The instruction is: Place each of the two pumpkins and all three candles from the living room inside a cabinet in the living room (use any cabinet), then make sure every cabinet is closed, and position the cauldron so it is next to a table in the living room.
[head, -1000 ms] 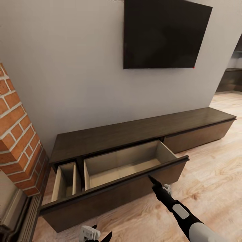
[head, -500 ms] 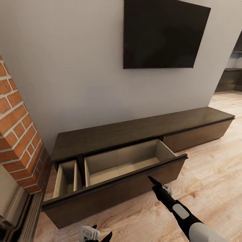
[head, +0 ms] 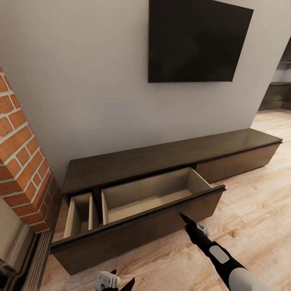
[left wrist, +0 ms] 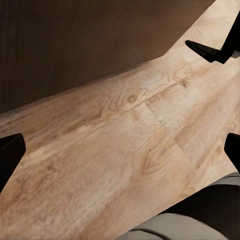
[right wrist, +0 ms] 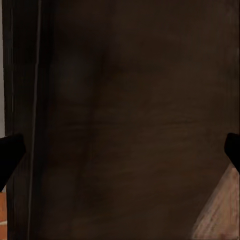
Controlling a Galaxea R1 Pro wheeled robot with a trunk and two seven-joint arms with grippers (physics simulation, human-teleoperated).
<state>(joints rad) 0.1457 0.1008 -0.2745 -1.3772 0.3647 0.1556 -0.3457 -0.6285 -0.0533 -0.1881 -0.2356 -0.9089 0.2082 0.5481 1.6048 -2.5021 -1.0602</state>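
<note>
Wall [head: 81,81]: grey, plain, carrying a dark television [head: 198,38] high above both grippers.

Floor [head: 250,210]: pale wood planks, running beneath both sets of jaws.

Cabinet [head: 161,155]: long, low, dark brown, set against the wall. Its wide drawer [head: 149,198] stands pulled out, pale inside and empty, presumably left so to receive pumpkins and candles; none is in sight. The drawer front [head: 137,234] sits directly ahead of the right jaws.

Brick column [head: 20,153]: beyond the cabinet's end, nearer the left gripper than the right.

Right gripper [head: 182,218]: extended, tip near the drawer front, holding nothing; the wrist view shows its jaws spread apart.

Left gripper [head: 119,283]: low, over bare floor, jaws apart and holding nothing.
</note>
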